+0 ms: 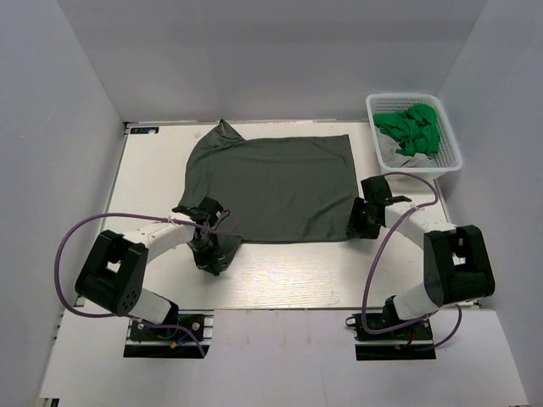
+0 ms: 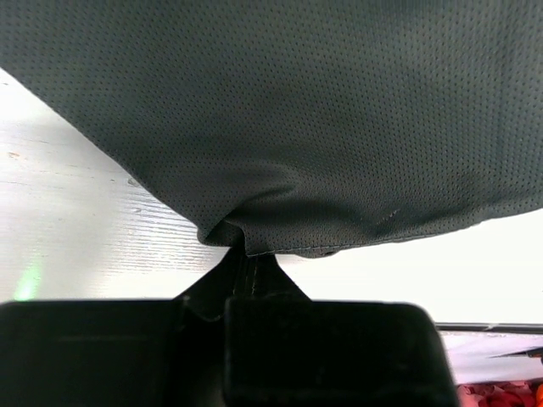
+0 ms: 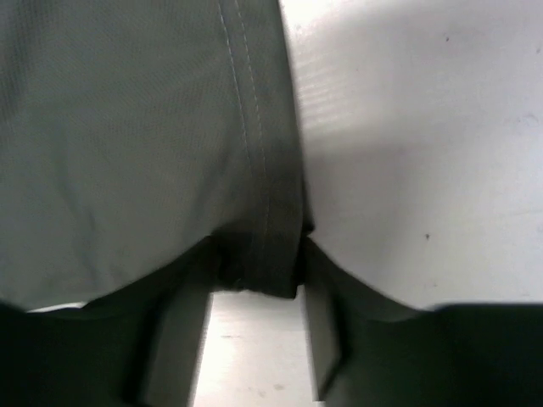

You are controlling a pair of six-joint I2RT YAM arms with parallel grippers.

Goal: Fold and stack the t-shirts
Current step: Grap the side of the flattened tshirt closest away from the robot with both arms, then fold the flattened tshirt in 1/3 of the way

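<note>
Left fingers (image 2: 339, 356) clenched on the charcoal t-shirt (image 1: 271, 186)'s near-left corner; right fingers (image 3: 327, 339) straddle its near-right hem, grip unclear.

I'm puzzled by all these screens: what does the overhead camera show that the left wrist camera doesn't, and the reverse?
Only the overhead view shows the whole grey shirt spread on the table, plus a white basket of green shirts at the far right. Only the left wrist view shows, close up, the shirt's edge bunched and pinched in the shut left hand. Both show the grey shirt lying on the white table.
</note>
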